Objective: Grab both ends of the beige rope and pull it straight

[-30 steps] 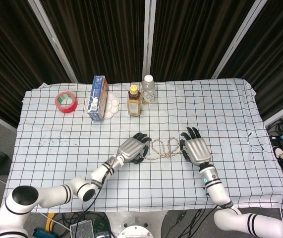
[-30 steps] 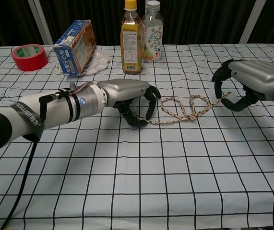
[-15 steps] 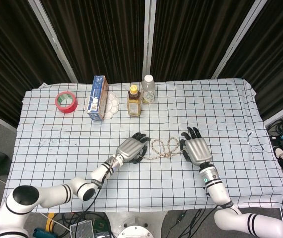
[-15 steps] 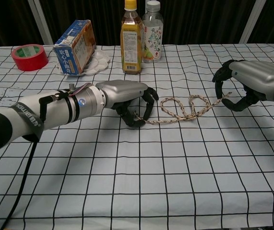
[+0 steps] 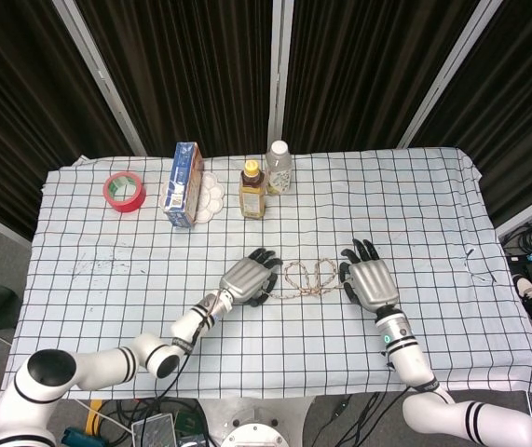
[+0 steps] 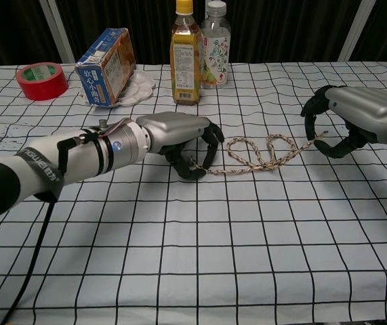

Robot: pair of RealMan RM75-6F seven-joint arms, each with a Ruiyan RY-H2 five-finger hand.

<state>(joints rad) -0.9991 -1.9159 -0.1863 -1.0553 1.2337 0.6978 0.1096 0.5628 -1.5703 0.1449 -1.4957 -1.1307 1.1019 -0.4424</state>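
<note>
The beige rope (image 5: 307,277) lies in loose loops on the checked cloth between my two hands, and shows again in the chest view as rope (image 6: 261,154). My left hand (image 5: 247,280) (image 6: 179,135) is palm down at the rope's left end. Its fingers and thumb are curled in and pinch that end just off the cloth. My right hand (image 5: 369,282) (image 6: 345,118) arches over the rope's right end. Its fingertips and thumb meet at the rope, and the rope's right end is pinched between them.
Along the far side stand a red tape roll (image 5: 124,191), a blue and orange carton (image 5: 184,183) leaning by a white tray (image 5: 210,196), an amber bottle (image 5: 252,189) and a clear bottle (image 5: 279,167). The cloth's front edge (image 6: 193,318) is near.
My left hand's fingers have curled tighter onto the rope's left end. The loops shifted a little. The right hand has barely moved.
</note>
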